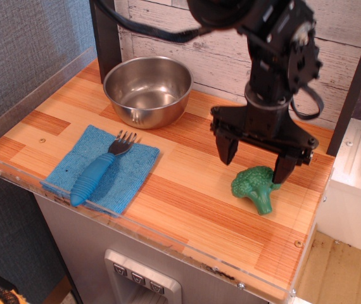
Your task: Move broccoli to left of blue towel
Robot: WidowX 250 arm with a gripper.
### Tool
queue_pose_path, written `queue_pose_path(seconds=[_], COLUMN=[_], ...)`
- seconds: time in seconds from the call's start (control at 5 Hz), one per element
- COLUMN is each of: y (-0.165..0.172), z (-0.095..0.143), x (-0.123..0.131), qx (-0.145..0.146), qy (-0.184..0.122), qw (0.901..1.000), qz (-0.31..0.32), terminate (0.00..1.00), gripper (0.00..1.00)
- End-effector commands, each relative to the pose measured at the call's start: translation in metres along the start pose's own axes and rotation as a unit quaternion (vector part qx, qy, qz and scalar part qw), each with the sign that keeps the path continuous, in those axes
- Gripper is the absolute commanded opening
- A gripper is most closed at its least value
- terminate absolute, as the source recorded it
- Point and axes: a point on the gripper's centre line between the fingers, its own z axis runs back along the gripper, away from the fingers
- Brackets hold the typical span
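The bright green broccoli (256, 187) lies on its side at the right of the wooden table, stalk pointing to the front right. My gripper (254, 161) hangs open just above and behind it, one finger (226, 151) to its left and the other finger (283, 170) at its right, close to the head. The light-blue towel (102, 168) lies flat at the front left, with a blue-handled fork (97, 169) resting on it.
A steel bowl (147, 90) stands at the back left, behind the towel. A clear plastic rim (35, 95) runs along the table's left and front edges. A grey plank wall (218, 44) closes the back; a black post (355, 82) stands at the right.
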Motion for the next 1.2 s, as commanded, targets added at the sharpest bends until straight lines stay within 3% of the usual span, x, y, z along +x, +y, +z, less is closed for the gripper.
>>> queue_pose_path(seconds=[0.0,0.2,0.4,0.6,0.8,1.0], y=[-0.008,-0.011,-0.009,-0.003,0.019,0.056], z=[-0.014,-0.018,-0.018,-0.009,0.025,0.074], x=[0.009,0.004,0.001,0.008,0.023,0.031], qx=[-0.013,-0.032,-0.055,-0.066,-0.080,-0.073], qy=[0.019,0.039,0.044,0.045,0.033,0.005], qw=[0.9997,0.9985,0.9973,0.9968,0.9959,0.9965], qz=[0.001,0.020,0.020,0.000,-0.025,-0.040], terminate=[0.00,0.00,0.00,0.00,0.00,0.00], gripper=[1.00,1.00,0.00,0.00,0.00,0.00])
